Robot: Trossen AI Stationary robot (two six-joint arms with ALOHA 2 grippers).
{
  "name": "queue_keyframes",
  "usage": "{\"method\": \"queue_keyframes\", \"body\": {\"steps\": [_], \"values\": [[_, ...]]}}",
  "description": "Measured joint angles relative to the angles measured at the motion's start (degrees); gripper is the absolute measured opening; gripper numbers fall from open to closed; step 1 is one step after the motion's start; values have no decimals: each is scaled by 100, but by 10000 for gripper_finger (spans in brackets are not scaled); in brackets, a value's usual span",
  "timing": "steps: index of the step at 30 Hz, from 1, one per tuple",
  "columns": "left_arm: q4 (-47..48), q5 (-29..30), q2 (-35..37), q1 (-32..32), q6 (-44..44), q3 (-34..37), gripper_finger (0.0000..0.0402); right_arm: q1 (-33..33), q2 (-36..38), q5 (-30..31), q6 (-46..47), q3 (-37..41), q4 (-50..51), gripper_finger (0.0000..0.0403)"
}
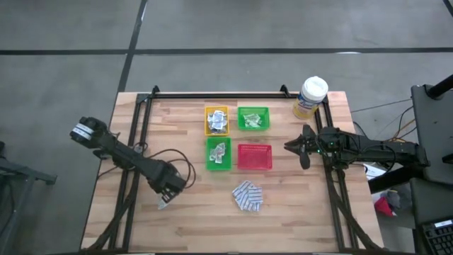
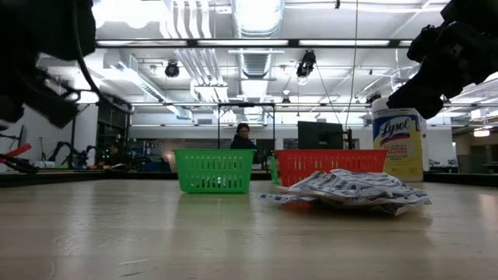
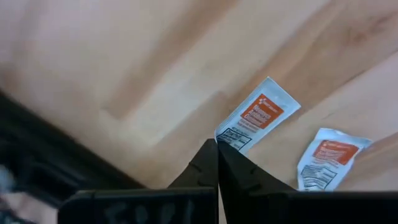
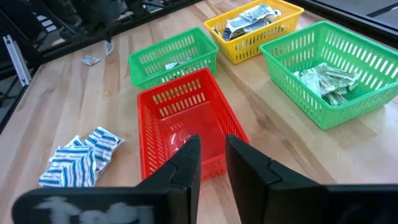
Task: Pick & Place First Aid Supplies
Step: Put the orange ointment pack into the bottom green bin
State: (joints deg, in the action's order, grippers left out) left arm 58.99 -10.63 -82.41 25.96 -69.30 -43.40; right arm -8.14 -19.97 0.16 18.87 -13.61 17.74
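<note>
My left gripper (image 1: 165,194) points down over the table's near left part, shut on a white sachet with an orange label (image 3: 258,115). A second sachet of the same kind (image 3: 328,160) lies flat on the wood beside it. Blue-and-white pads (image 1: 248,196) lie in a heap near the table's middle. More packets fill the yellow tray (image 1: 216,120) and both green trays (image 1: 253,118) (image 1: 219,154). My right gripper (image 4: 213,154) stands open and holds nothing, at the table's right side, facing the red tray (image 4: 180,127). My left gripper pinches the sachet's barcode end (image 3: 225,135), at its corner, between the tips of its two shut fingers. The fingers come from above, pointing steeply down. The sachet sticks out past the fingertips; whether its far end rests on the wood I cannot tell.
A yellow canister with a white lid (image 1: 310,97) stands at the far right corner. The four trays sit in a block at the table's far middle. Black frame rails (image 1: 134,134) run along the left and right sides. Bare wood lies along the near edge.
</note>
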Motion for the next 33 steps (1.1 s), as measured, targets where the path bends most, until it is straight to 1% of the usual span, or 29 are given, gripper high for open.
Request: {"method": "queue_keyframes", "body": {"steps": [3,6,9,11,13,15,19,25,29,33], "values": [[291,534,13,0,68,-379,0,0,1,0,16,0,0,77],[83,1207,79,0,465,-744,0,0,1,0,22,0,0,81],[-431,1824,164,-2,1142,-998,0,0,0,0,22,0,0,84],[-918,2070,224,-2,1596,-1091,0,0,2,0,22,0,0,86],[-1356,2318,277,-15,1784,-1138,0,0,0,0,22,0,0,87],[-1687,2533,303,-65,1782,-1161,0,-2,0,0,22,0,0,87],[-2383,2923,308,-225,1487,-1179,0,0,0,0,20,0,0,81],[-3230,3316,308,-656,507,-1175,0,-2,0,0,20,0,0,70],[-3557,3341,308,-995,-391,-1173,0,-2,0,0,20,0,2,68],[-3582,3335,308,-1278,-1062,-1173,0,-2,0,0,27,0,2,74]]}}
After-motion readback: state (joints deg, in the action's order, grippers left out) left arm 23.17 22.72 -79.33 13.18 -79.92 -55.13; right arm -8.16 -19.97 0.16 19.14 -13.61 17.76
